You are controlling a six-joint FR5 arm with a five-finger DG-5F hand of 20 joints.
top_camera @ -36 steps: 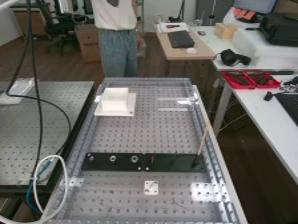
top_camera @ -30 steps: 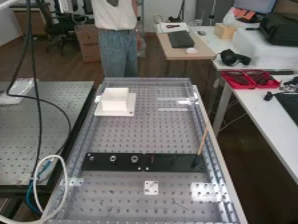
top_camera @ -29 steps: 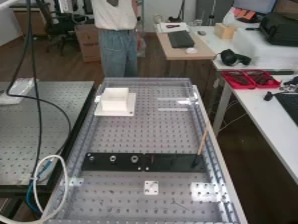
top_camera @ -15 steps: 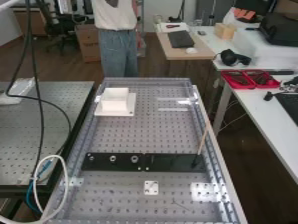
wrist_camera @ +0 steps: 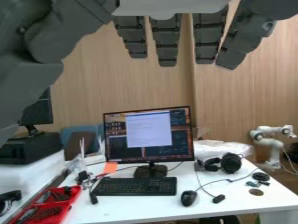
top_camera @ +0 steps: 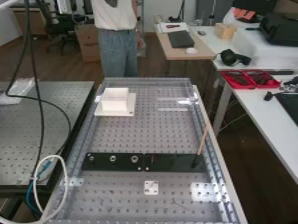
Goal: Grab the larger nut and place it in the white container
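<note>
Plainly, the dark grey hand (wrist_camera: 165, 42) is open, empty. It is well clear of the round metal bearing (top_camera: 134, 159) — it sits near the silvery larger nut (top_camera: 113, 159).

The grey metal tabletop (top_camera: 133, 132) is dotted with rows of small holes. Near its far left corner sits the white container (top_camera: 115, 99) on a flat white base (top_camera: 132, 104). A black bar (top_camera: 173, 163) in 2 sections crosses the nearer half; between bar and near edge lies 1 small white plate (top_camera: 151, 188).
</note>
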